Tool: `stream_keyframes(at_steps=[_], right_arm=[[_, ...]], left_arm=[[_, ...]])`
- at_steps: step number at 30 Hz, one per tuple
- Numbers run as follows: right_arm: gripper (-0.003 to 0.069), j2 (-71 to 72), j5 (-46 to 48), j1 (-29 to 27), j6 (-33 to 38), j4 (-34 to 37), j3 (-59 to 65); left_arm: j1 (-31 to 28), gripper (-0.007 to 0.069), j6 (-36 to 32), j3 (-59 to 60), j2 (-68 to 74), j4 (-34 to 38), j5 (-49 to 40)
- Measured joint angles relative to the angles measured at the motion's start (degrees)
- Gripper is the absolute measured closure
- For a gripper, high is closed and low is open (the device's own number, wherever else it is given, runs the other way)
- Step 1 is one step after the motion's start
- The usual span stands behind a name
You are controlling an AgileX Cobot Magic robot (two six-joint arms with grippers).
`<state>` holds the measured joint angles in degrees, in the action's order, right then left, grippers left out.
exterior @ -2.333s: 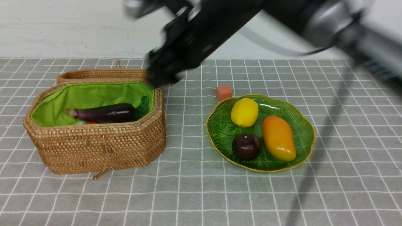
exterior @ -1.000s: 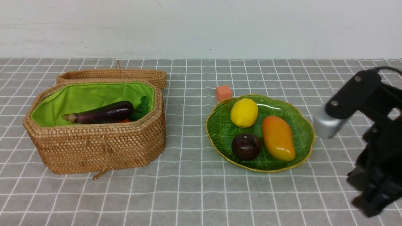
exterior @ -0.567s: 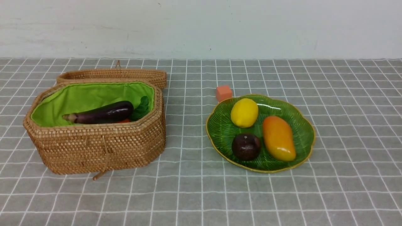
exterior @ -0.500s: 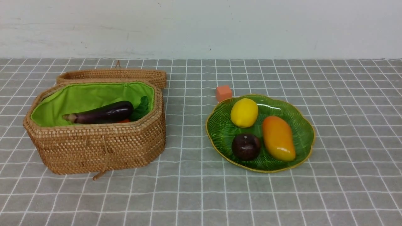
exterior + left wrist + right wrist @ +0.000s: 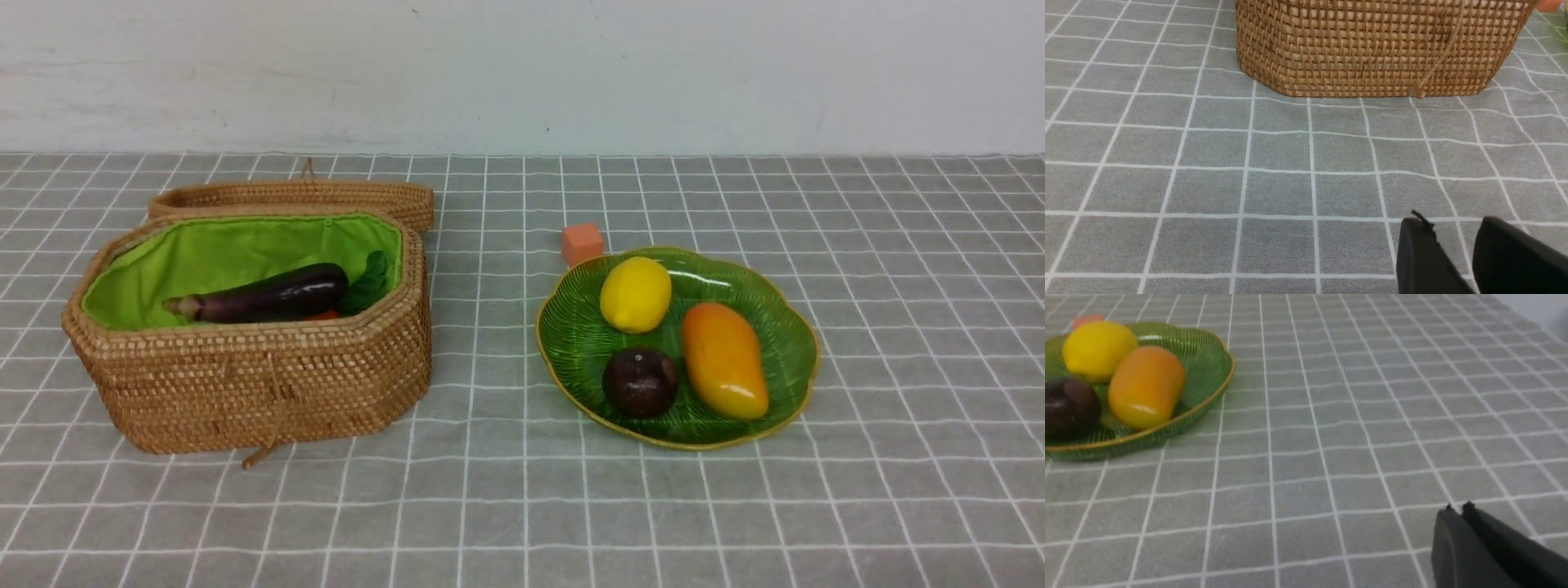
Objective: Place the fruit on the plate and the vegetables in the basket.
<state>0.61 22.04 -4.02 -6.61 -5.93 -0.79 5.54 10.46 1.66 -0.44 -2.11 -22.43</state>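
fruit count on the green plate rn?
3, all on the plate: lemon toward the back, plum front-left, mango on the right. None seems hidden.

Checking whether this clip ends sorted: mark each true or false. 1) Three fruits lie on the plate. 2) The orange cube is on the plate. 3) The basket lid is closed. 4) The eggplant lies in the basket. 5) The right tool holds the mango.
1) True: lemon, plum and mango lie on the plate.
2) False: the orange cube sits on the cloth behind the plate.
3) False: the lid lies open behind the basket.
4) True: the eggplant lies inside.
5) False: the right tool is shut and empty.
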Motion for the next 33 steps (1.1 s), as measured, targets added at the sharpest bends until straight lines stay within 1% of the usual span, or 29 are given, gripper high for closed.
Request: stream_keyframes(at_steps=[2,33], right_arm=[[0.0638,-0.01,-0.33,0.05,-0.19,0.63,1.73],[0.0596,0.01,-0.16,0.05,-0.24,1.12,1.73]], left_arm=[[0.00,0.0426,0.00,0.02,0.00,0.00,0.02],[0.00,0.0395,0.00,0.07,0.00,0.00,0.02]])
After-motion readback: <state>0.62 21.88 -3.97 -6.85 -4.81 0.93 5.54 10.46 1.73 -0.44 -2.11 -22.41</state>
